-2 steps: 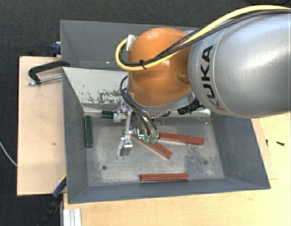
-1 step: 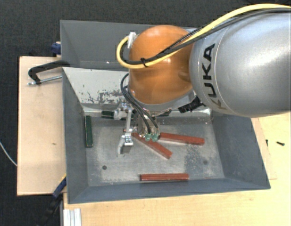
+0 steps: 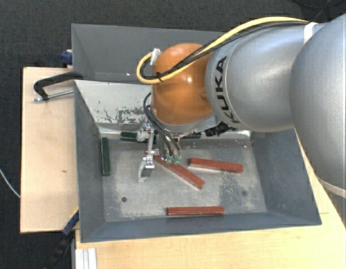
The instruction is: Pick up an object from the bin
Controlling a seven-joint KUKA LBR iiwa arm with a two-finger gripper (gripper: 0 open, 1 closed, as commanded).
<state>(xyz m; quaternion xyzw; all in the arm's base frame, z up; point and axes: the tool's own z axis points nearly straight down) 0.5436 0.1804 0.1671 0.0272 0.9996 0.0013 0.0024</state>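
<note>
Reddish-brown bar (image 3: pixel 187 176), flat, narrow and matte like painted wood, lies slanted near the middle of the bin (image 3: pixel 87 178), its upper end pointing toward the back wall. From where I stand, the arm (image 3: pixel 273 66) comes in from the right as a thick, smooth grey cylinder and bends downward at a glossy, rounded orange cover (image 3: pixel 181 88), with a yellow cable (image 3: pixel 161 72) looped across it. Below that cover the end effector (image 3: pixel 158 164) points straight down at the bin floor, its two thin metal fingers (image 3: pixel 145 170) standing apart on either side of the slanted bar's upper end, so the bar is straddled rather than squeezed. A second brown bar (image 3: pixel 215 165) of the same make lies just to the right, nearly level, and a third brown bar (image 3: pixel 195 210) rests along the front wall. A dark green bar (image 3: pixel 105 157) lies lengthwise by the left wall, well apart from the fingers. The bin's floor is scuffed, speckled grey metal with sloping walls.
</note>
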